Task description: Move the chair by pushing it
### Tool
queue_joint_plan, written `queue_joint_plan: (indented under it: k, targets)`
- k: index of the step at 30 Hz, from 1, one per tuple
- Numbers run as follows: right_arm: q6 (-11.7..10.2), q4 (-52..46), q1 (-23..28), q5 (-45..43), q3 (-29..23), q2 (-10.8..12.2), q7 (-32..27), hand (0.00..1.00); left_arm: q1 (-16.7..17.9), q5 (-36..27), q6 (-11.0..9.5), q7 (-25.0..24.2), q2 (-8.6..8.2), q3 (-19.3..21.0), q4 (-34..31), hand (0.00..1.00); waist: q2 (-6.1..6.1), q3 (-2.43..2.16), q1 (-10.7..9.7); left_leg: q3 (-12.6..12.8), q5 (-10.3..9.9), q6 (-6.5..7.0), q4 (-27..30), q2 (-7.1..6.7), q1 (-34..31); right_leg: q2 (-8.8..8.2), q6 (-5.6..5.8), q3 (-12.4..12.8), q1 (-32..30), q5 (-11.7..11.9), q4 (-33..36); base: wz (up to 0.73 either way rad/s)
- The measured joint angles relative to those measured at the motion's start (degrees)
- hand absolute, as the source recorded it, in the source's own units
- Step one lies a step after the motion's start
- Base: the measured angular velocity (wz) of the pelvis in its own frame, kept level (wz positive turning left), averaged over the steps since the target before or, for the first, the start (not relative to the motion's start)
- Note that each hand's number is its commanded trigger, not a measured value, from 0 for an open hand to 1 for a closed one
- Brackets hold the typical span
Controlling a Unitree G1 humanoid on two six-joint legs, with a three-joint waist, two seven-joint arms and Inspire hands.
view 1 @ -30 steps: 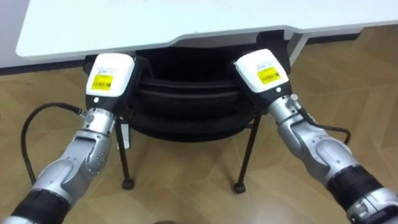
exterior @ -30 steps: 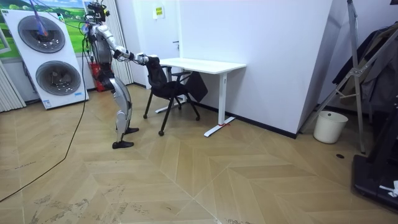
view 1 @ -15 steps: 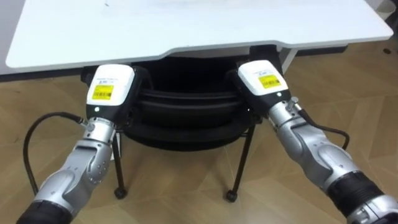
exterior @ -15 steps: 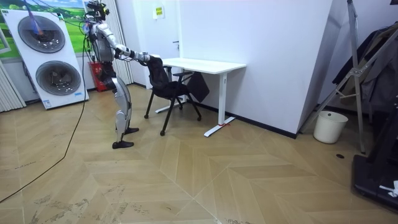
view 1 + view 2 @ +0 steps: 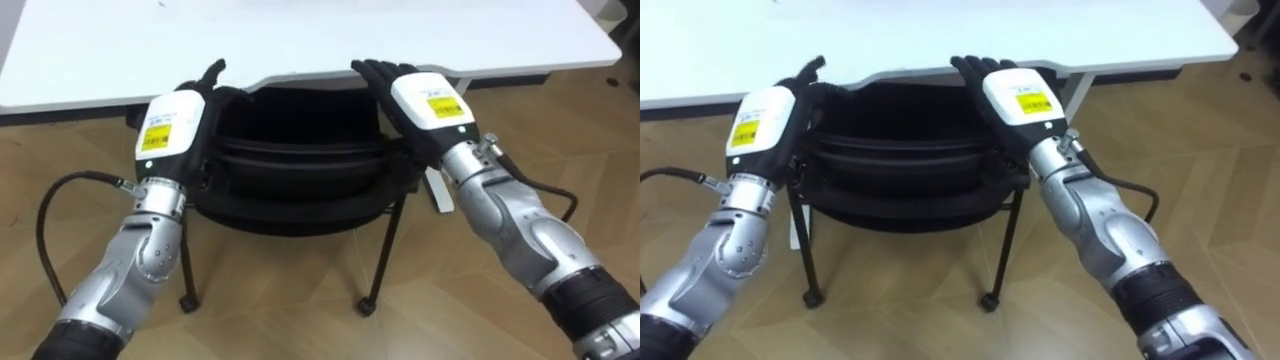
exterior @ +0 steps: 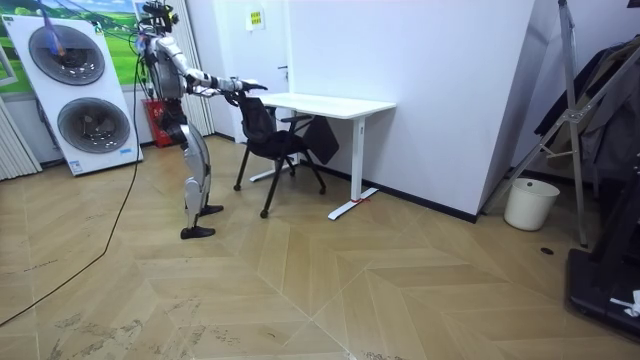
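One chair, one white desk, two robot hands, and that is the whole cast up close. The left hand sits at the left upper corner of the chair's black back. The right hand sits at the right upper corner, and the back is framed between them. Both hands have their fingers straight and spread, reaching forward over the top edge toward the desk, curled round nothing. The palms look pressed to the back, though the contact itself is hidden under the hands. The chair stands right in front of the robot, its back level with the desk's near edge and its seat tucked underneath the top. Two of its thin dark legs show below, planted on the floor, which is pale wood laid in a herringbone pattern. Stepping back for the wide look, the robot stands upright at the room view's left, both arms stretched out level to the chair. Behind it are two round washer doors, one above the other. The desk stands against a plain white wall. One white bin sits on the floor further along that wall, well apart from the chair. One rack hung with dark things stands at the far right.
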Motion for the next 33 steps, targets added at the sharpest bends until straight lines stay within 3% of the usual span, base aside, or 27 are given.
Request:
queue_joint_plan:
  k: [4,6,8,10,13,18,21,24,25,26,27,28,30,32,33]
  targets:
    - [-0.8,-3.9,0.0,-1.3,0.0,-2.0,0.8,0.00,-0.1,-1.1,0.0,-1.5,0.07,-0.4,-2.3,0.00,0.06,0.00,-1.4,-0.2,0.1,-0.10,-0.4,0.13,0.0,0.34,-0.16,-0.2,0.9,0.5,-1.1,0.00]
    - [-1.2,-6.8,0.0,-3.5,0.0,-4.1,1.6,0.00,-0.1,-1.1,-0.1,-1.7,0.68,-0.4,-3.5,0.00,0.09,0.00,-2.3,-0.2,0.2,-0.15,-0.6,0.08,0.0,0.37,-0.14,-0.3,1.2,0.6,-1.7,0.02]
    - [-3.5,-13.1,-1.4,-3.7,-0.8,-8.2,1.8,0.00,-0.1,-1.1,-0.1,-3.2,2.94,-0.4,-4.9,0.00,0.34,0.08,-3.3,-0.1,0.4,-0.19,-1.4,0.17,0.4,0.61,-0.20,-0.5,1.8,1.4,-3.3,0.00]
    - [-4.0,-15.9,-3.8,-3.2,-2.6,-8.4,-0.7,0.00,-0.7,-1.0,-0.1,-4.5,4.09,-0.3,-5.1,0.00,0.96,0.33,-4.1,0.0,0.4,-0.20,-1.6,0.58,0.4,1.29,-0.26,-0.4,2.7,2.6,-5.6,-0.09]
    - [-3.6,-17.9,-7.3,-2.2,-5.2,-8.2,-5.1,0.00,-1.0,-1.0,-0.1,-5.3,4.55,-0.3,-5.8,0.00,1.26,0.32,-4.0,0.5,0.4,-0.33,-2.7,0.65,1.4,1.55,-0.23,-0.1,3.8,3.6,-8.0,-0.10]
    - [-3.6,-18.4,-7.8,-2.3,-6.9,-8.4,-7.7,0.00,-1.0,-0.9,-0.1,-7.8,5.06,-0.4,-7.1,0.00,1.36,0.27,-3.6,0.9,0.5,-0.40,-3.7,0.60,2.7,1.56,-0.08,0.1,4.6,3.8,-8.9,-0.02]
    - [-4.3,-18.5,-7.6,-2.4,-7.9,-10.1,-7.8,0.00,-1.0,-0.8,-0.6,-9.2,6.75,-0.2,-7.7,0.00,1.47,0.19,-3.3,1.4,0.5,-0.45,-3.9,0.69,2.9,1.56,-0.08,0.6,4.8,3.8,-8.9,-0.08]
    - [-5.1,-18.9,-7.6,-2.3,-9.4,-13.5,-9.5,0.00,-1.0,-0.5,-1.2,-9.9,7.61,-0.1,-7.7,0.00,1.47,0.19,-3.3,1.9,0.5,-0.45,-3.9,0.74,3.2,1.56,-0.08,0.7,5.2,3.8,-9.0,-0.01]
    - [-5.9,-19.5,-7.3,-2.3,-11.0,-15.2,-9.8,0.00,-1.0,0.7,-2.1,-10.4,8.75,0.4,-7.9,0.00,1.53,0.16,-3.3,1.9,0.5,-0.45,-3.8,0.79,3.3,1.66,-0.21,0.6,5.6,4.0,-9.6,0.00]
    - [-6.5,-20.5,-6.9,-2.8,-13.2,-17.3,-10.5,0.00,-1.0,0.9,-3.4,-11.4,11.66,0.4,-8.7,0.00,1.56,0.17,-3.3,1.9,0.5,-0.46,-3.9,0.91,3.3,1.87,-0.35,0.6,5.9,4.3,-10.3,0.00]
    - [-6.7,-21.1,-6.5,-3.0,-14.5,-18.4,-11.2,0.00,-1.0,0.9,-4.4,-11.8,13.37,0.4,-9.2,0.00,1.58,0.18,-3.4,1.9,0.5,-0.51,-3.9,0.94,3.3,1.95,-0.39,0.6,6.0,4.5,-10.5,-0.03]
    - [-6.8,-21.9,-5.8,-3.0,-16.8,-20.2,-13.2,0.00,-0.8,0.8,-6.7,-12.1,16.10,0.4,-9.4,0.00,1.62,0.21,-3.5,1.9,0.6,-0.57,-4.0,0.95,3.6,2.00,-0.41,0.6,6.2,4.5,-10.9,0.00]
    - [-6.8,-23.5,-2.9,-2.7,-21.9,-20.8,-16.7,0.00,-0.1,0.6,-9.2,-12.1,17.24,1.6,-9.4,0.00,1.75,0.21,-3.2,2.0,0.6,-0.57,-4.0,1.03,3.8,2.06,-0.41,0.7,6.4,4.5,-11.0,0.00]
    - [-7.1,-24.9,-0.1,-2.5,-28.4,-22.3,-19.5,0.00,2.5,-0.1,-12.7,-12.0,18.98,8.1,-12.4,0.00,2.70,0.14,-3.3,2.0,0.6,-0.59,-4.0,1.15,3.9,2.16,-0.44,0.7,6.2,4.6,-10.9,0.00]
    - [-7.2,-25.2,0.3,-2.4,-29.8,-23.1,-20.0,0.00,2.8,-0.6,-13.2,-11.1,19.36,9.9,-13.3,0.00,3.14,-0.03,-3.2,2.0,0.5,-0.60,-4.1,1.15,3.9,2.16,-0.42,0.7,6.1,4.6,-10.8,0.00]
